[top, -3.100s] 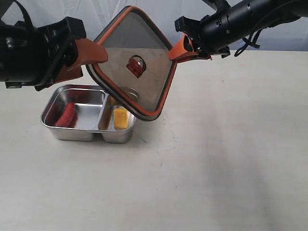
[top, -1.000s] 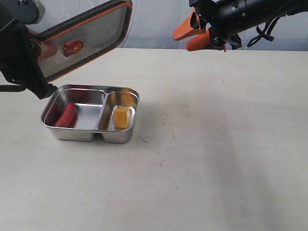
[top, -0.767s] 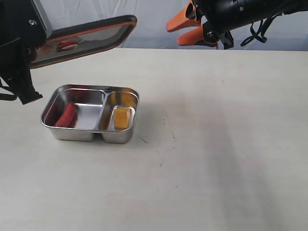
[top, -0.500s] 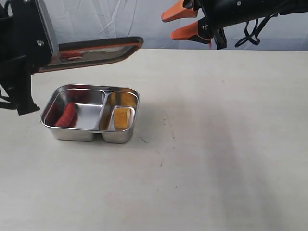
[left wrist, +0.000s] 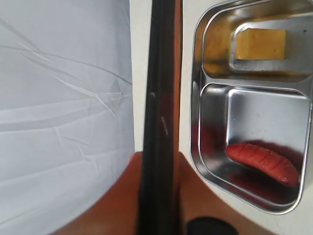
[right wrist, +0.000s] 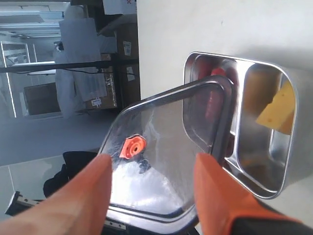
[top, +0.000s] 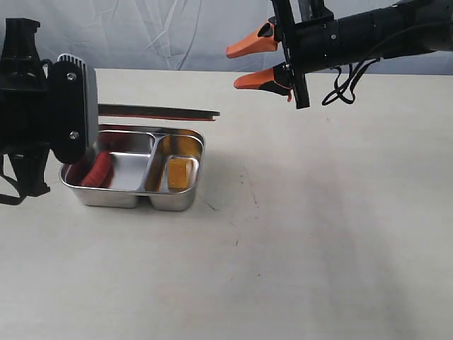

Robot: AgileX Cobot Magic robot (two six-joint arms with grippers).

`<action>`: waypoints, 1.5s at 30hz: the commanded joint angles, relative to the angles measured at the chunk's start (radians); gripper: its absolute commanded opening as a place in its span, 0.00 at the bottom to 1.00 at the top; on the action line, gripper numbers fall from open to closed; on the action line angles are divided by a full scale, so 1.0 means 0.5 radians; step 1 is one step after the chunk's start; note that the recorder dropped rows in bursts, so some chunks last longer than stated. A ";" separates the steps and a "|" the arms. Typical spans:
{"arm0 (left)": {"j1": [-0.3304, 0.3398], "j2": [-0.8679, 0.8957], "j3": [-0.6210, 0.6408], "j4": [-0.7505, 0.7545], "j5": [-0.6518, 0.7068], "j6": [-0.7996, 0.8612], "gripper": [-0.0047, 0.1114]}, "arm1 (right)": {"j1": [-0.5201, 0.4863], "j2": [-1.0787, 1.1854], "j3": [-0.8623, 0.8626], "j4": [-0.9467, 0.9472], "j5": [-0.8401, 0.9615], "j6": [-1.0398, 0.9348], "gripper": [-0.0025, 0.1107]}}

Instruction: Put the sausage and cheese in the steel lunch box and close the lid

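The steel lunch box [top: 127, 200] sits at the table's left. The red sausage [top: 98, 168] lies in its larger compartment and the yellow cheese [top: 178, 173] in the smaller one. The dark lid [top: 159, 112] hovers level just above the box's far edge and shows edge-on. My left gripper [left wrist: 157, 157] is shut on the lid [left wrist: 159, 98], one orange finger on each face. The left wrist view also shows the sausage [left wrist: 264, 161] and cheese [left wrist: 260, 44]. My right gripper [top: 233, 67] hangs open and empty, up and to the right of the box. Its camera sees the lid [right wrist: 166, 142] with its orange valve [right wrist: 132, 147].
The pale table [top: 318, 227] stretches to the right and front of the box. A grey cloth backdrop [top: 177, 32] hangs behind the table. The bulky black left arm [top: 42, 127] stands at the box's left side.
The left arm has swung the lid from a slant down to level above the box. The right gripper, open, has drifted left and a little higher.
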 commanded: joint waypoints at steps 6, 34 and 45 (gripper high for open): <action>-0.013 -0.001 0.005 0.067 -0.126 -0.012 0.04 | -0.009 0.014 0.002 -0.111 0.030 0.052 0.46; 0.114 -0.001 0.005 0.036 -0.494 -0.118 0.04 | 0.029 0.014 0.002 0.014 0.030 0.157 0.46; 0.114 -0.001 0.005 -0.023 -0.544 -0.118 0.04 | 0.134 0.014 0.002 0.153 0.030 0.095 0.45</action>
